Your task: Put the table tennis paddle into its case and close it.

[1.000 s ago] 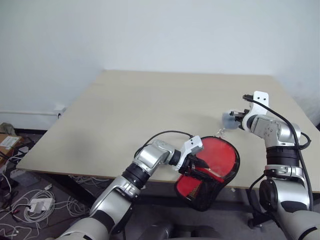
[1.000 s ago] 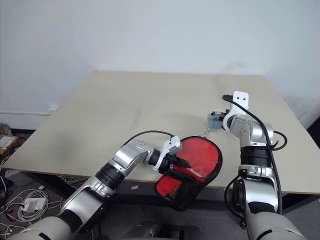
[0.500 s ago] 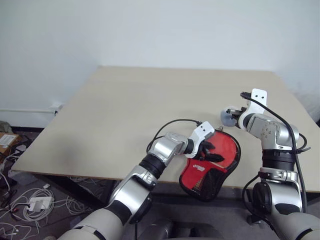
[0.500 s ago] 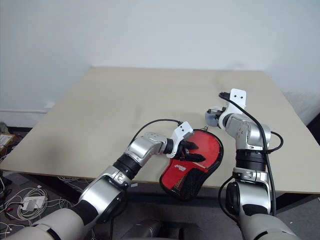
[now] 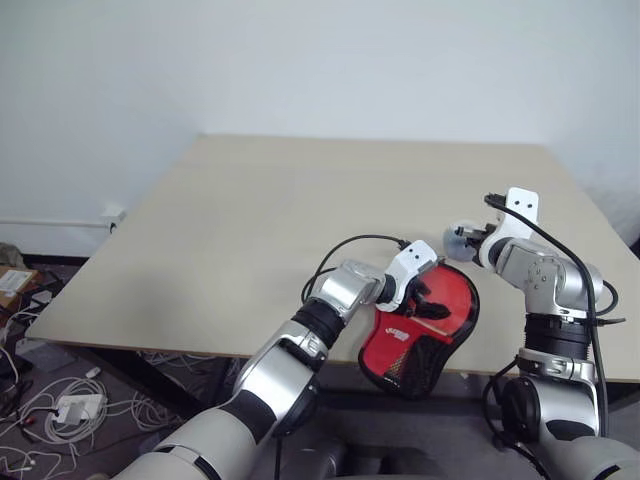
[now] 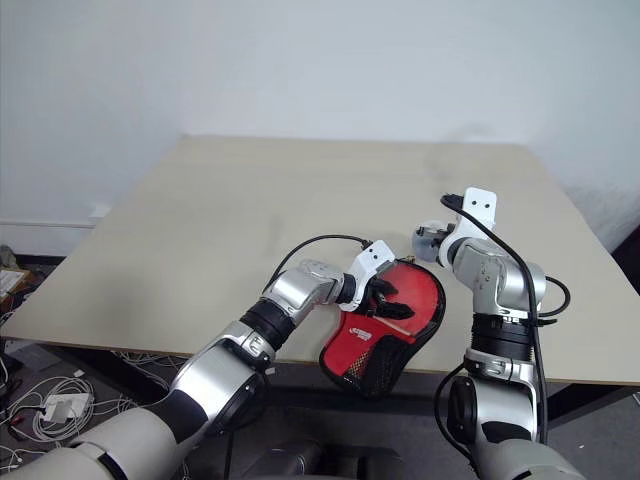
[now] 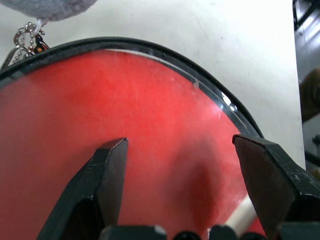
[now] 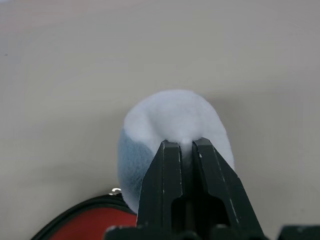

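Plush, grey-white and round [image 8: 172, 135], is sitting pinched between your right gripper [image 8: 182, 144] fingers, which are squeezing together on its near side, just above the beige wooden table [image 5: 270, 210]. In the head views you are seeing that same gripper [image 5: 470, 238] holding the plush at the far edge of the soft red paddle-shaped zip case [image 5: 425, 325].

The case is lying at the table's near edge, its round part resting on the tabletop and its narrow black-mesh end hanging over the edge toward you. A black zipper border is running around the red fabric, and a small white logo is showing near the middle. A small metal ring with a cord [image 7: 24, 39] is sitting at the case's rim, right beside the plush.

Your left gripper [image 7: 180, 145] is hovering over the red face of the case with its two black fingers [image 7: 107, 170] standing well apart, clamping nothing. You are seeing a light wooden stub, apparently the table tennis paddle's handle [image 7: 240, 220], peeking out by the other finger; whether the paddle is fully inside the case you cannot tell.
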Robot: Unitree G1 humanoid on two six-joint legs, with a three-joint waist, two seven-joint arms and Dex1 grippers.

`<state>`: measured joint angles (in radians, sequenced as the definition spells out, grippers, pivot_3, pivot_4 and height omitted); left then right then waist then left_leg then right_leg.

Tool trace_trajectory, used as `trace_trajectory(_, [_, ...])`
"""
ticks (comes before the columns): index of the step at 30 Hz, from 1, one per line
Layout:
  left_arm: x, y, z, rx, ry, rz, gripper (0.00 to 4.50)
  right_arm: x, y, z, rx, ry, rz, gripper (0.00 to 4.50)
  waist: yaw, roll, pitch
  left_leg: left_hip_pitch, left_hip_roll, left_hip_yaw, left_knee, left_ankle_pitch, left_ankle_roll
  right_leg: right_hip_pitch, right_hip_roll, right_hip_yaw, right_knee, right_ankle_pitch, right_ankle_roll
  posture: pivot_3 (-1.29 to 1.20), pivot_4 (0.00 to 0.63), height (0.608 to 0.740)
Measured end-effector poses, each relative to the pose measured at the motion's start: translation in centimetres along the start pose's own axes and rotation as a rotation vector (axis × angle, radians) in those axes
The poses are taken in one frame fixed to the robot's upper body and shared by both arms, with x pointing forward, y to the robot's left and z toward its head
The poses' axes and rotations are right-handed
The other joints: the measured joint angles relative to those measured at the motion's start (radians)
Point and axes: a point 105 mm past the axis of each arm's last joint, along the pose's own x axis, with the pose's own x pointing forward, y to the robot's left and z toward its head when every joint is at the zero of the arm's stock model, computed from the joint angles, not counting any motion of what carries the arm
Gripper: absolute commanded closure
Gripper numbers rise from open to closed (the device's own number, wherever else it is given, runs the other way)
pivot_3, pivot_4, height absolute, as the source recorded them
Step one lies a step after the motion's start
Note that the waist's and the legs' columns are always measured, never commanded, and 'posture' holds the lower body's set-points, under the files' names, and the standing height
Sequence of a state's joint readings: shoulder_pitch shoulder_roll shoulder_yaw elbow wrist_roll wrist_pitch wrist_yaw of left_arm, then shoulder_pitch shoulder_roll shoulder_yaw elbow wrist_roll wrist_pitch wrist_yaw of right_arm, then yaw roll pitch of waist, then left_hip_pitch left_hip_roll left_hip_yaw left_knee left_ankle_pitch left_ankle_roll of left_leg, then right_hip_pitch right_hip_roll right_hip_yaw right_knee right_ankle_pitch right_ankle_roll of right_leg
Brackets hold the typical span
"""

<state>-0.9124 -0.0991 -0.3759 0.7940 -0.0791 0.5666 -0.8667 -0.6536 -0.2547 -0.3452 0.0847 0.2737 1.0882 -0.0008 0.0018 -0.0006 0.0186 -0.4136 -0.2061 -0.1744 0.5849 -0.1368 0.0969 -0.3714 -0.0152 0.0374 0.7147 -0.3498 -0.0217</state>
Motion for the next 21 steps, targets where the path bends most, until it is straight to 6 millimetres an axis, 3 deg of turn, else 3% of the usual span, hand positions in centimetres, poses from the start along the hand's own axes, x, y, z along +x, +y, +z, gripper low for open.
trace_trajectory(21, [-1.5, 0.5, -0.9, 0.004, 0.038, -0.009, 0.93, -2.2, -4.2, -1.4, 0.029, -0.016, -0.112, 4.49, 0.015, 0.000, -0.001, 0.000, 0.000, 0.000, 0.001, 0.001, -0.001, 0.001, -0.001, -0.001, 0.000, 0.000, 0.000, 0.00, 0.000, 0.740])
